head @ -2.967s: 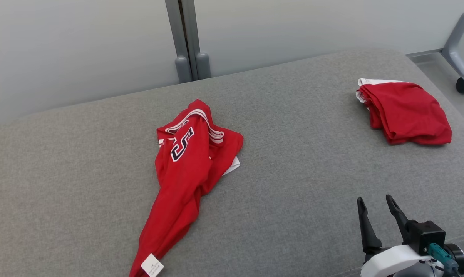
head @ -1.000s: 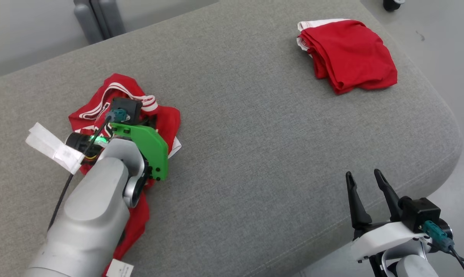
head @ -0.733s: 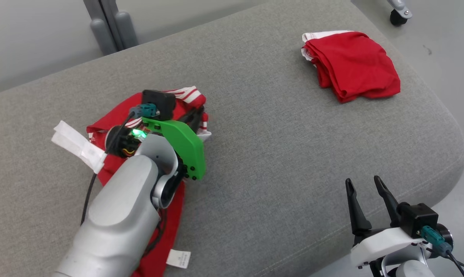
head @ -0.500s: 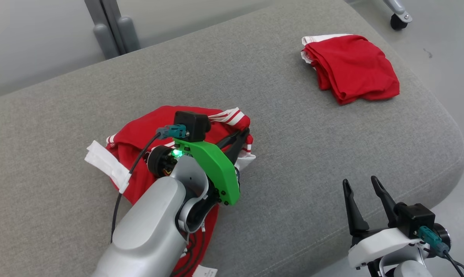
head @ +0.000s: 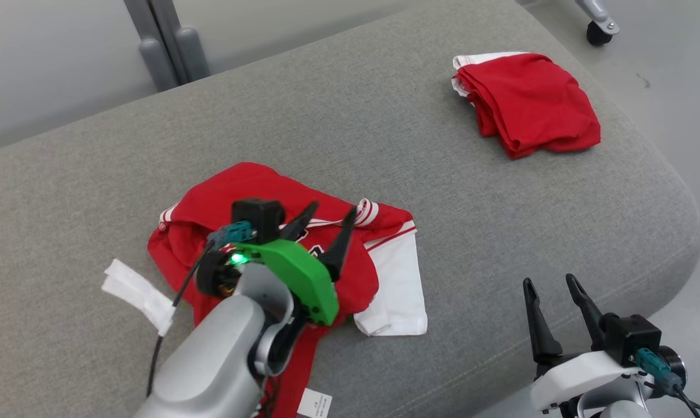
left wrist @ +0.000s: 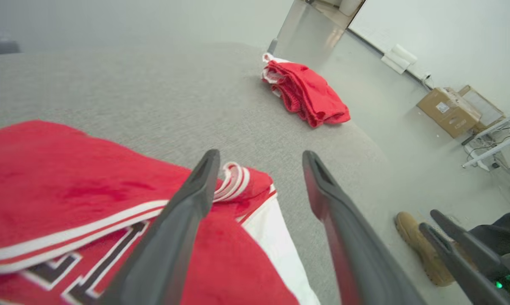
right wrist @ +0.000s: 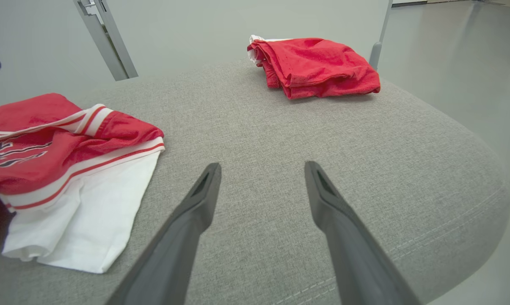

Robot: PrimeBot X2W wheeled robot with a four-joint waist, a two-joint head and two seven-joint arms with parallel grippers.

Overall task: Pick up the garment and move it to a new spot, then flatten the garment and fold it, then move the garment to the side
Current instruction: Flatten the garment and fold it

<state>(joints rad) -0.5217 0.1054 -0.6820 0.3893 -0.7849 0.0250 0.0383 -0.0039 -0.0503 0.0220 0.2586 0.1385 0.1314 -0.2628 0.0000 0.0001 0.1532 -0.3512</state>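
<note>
Garment: the red jersey (head: pixel 251 186) is laid crumpled on the grey cushion (head: pixel 384 133), left of centre. A white sleeve (head: pixel 396 290) is turned out on its right side.
Left gripper (head: pixel 333 209): it is held over the jersey with the fingers spread wide, and nothing is clasped between them.
Right gripper (head: pixel 548 281): it is kept near the cushion's front right corner, fingers parted and empty, well apart from the jersey.
Risk, layers: the cloth is bunched under the left fingers, so several layers could be pinched at once and the flattening spoiled.
Risk, edge: the hem label (head: pixel 313 403) is seen toward the front of the cushion. The jersey could be dragged off if it is pulled toward the robot.
Risk, snag: a black cable (head: pixel 178 296) is hung from the left wrist close to the fabric and could be caught in a fold.
Risk, mix-up: a folded red pile (head: pixel 530 101) is set at the far right. It could be disturbed if the jersey is spread too far that way.
</note>
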